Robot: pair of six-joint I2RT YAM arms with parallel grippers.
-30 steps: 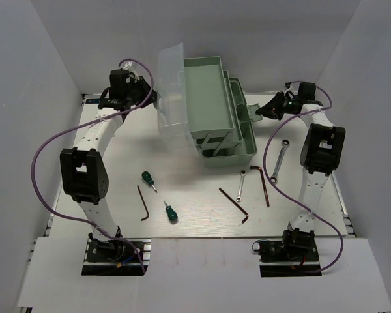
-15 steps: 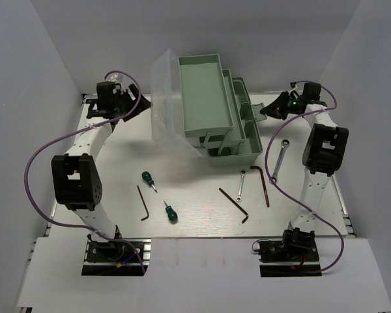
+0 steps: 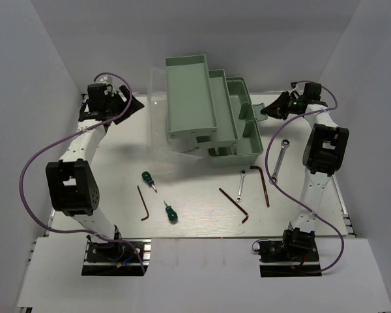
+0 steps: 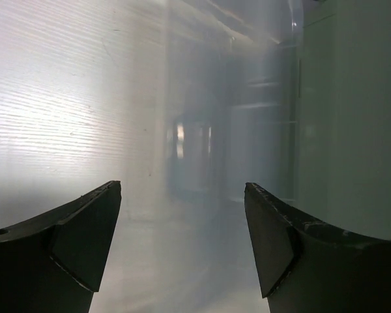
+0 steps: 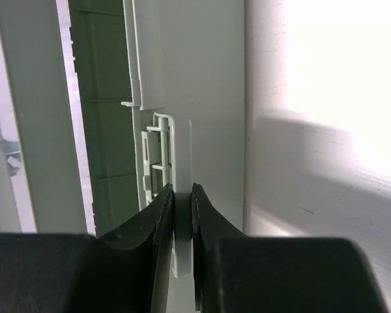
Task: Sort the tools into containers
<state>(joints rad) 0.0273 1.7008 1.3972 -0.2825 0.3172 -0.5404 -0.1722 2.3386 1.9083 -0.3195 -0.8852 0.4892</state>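
The pale green toolbox (image 3: 247,147) stands open at the back, its upper trays (image 3: 190,94) stepped out to the left and the clear lid (image 3: 156,114) folded down beyond them. My left gripper (image 3: 134,104) (image 4: 182,195) is open and empty just left of the lid. My right gripper (image 3: 268,111) (image 5: 182,199) is shut on the box's side latch tab (image 5: 182,163). On the table lie two green screwdrivers (image 3: 148,180) (image 3: 171,212), three hex keys (image 3: 142,203) (image 3: 234,205) (image 3: 263,185) and two wrenches (image 3: 240,184) (image 3: 279,156).
White walls enclose the table on the left, back and right. Purple cables (image 3: 32,163) loop off both arms. The arm bases (image 3: 114,251) sit at the near edge.
The clear lid has swung from upright down to the left and the trays have spread out. My left gripper opened, let go of the lid and drew back left. The right gripper held still.
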